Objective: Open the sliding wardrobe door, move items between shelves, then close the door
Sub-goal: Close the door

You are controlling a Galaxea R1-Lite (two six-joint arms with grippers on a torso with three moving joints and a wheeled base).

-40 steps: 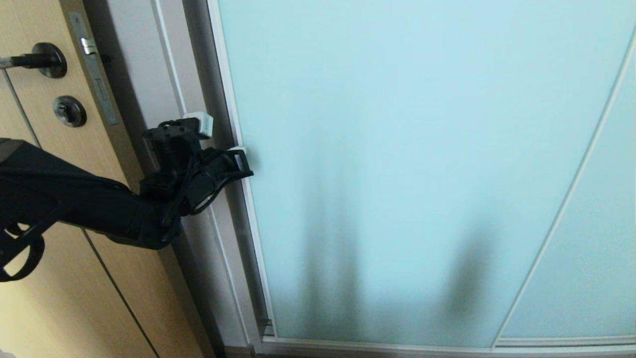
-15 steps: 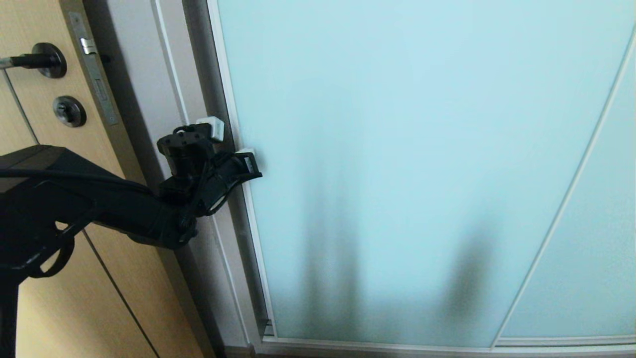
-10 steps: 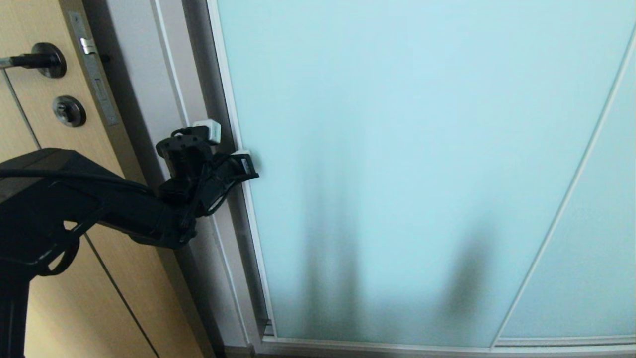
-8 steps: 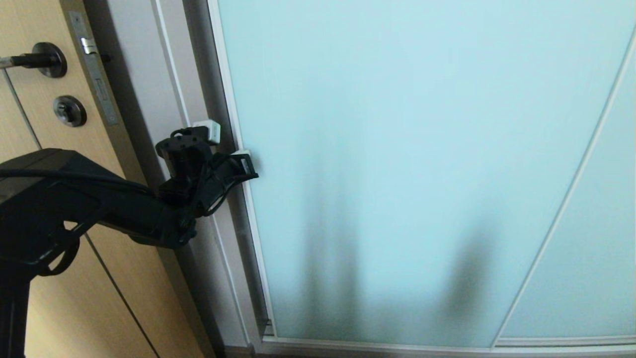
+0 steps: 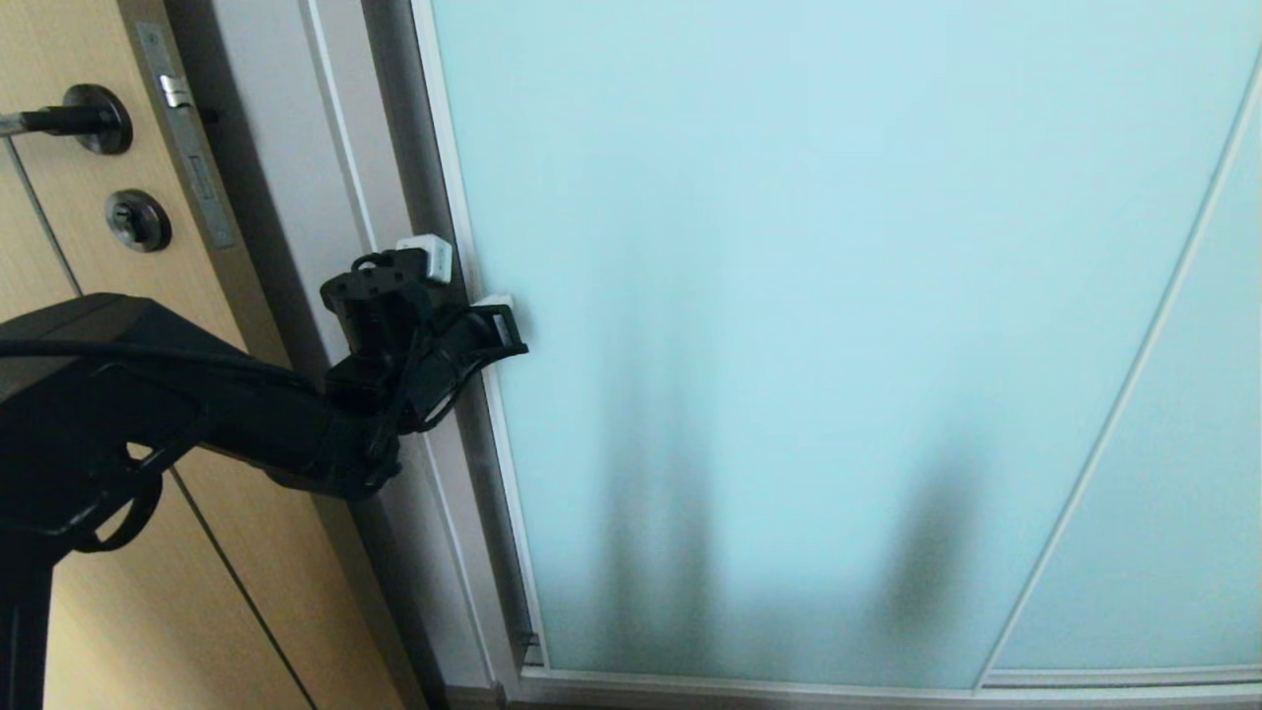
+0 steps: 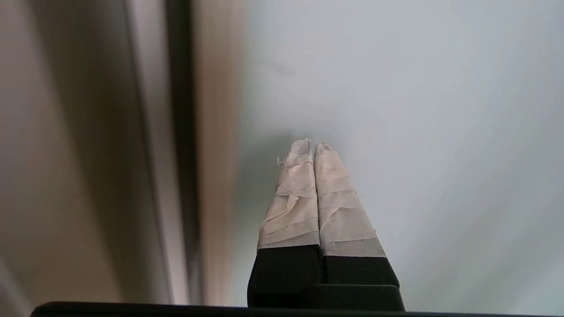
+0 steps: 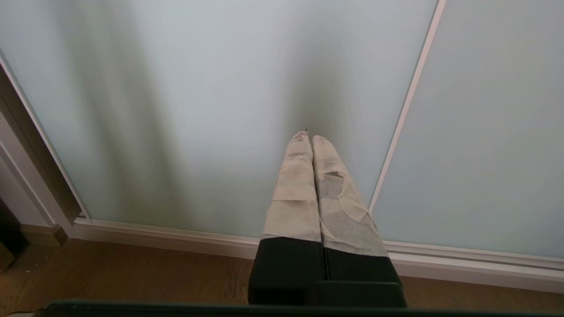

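Pressing closed, empty left gripper [image 5: 501,314] against sliding wardrobe door [image 5: 838,296] at its frame edge; keeping right gripper [image 7: 308,137] closed, empty, pointing at lower glass.

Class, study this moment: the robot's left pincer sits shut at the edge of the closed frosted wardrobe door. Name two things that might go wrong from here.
1. The shut left pincer presses smooth glass beside the sliding wardrobe door frame, with nothing to hook, so it may slip off.
2. The wooden door stands close beside the left arm; its lever handle might snag the arm.
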